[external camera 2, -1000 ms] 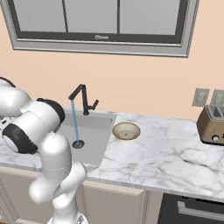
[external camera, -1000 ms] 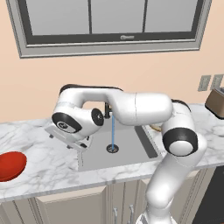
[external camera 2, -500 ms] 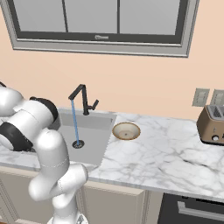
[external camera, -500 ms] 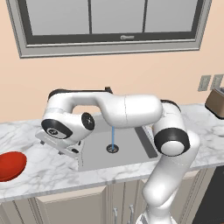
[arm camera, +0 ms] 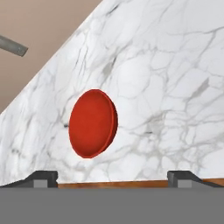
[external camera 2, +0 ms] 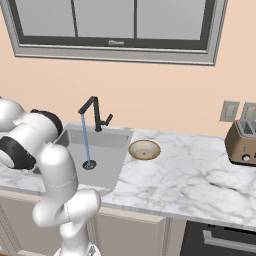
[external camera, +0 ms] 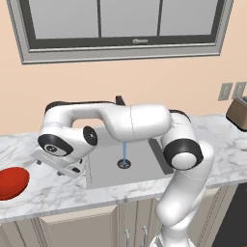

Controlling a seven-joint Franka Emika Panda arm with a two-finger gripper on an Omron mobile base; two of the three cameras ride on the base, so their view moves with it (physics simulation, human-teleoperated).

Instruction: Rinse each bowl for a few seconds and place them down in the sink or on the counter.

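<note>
In the left base view you have one red bowl [external camera: 11, 183] at the far left edge of the frame, partly cut off, resting on the marble surface [external camera: 58, 190] close to its front edge. It is glossy, shallow and round. The jaws sit at the centre left, just right of that bowl and apart from it, over the surface beside the left rim of the sink [external camera: 108, 173]. One thin stream of water [external camera: 124, 153] falls to the drain [external camera: 124, 164] in the middle of the basin.

In the right base view you see one beige bowl [external camera 2: 144, 149] just right of centre, upright on the surface just beside the right rim of the sink, with a paler inside and a brownish rim. One black faucet [external camera 2: 94, 113] stands behind the basin; one toaster [external camera 2: 242, 142] sits at the right edge, well apart from the bowl, with bare marble between them.

In the hand view the red bowl lies left of centre on open marble, with room all round it. The jaws' two tips stand wide apart at the bottom corners, holding nothing.
</note>
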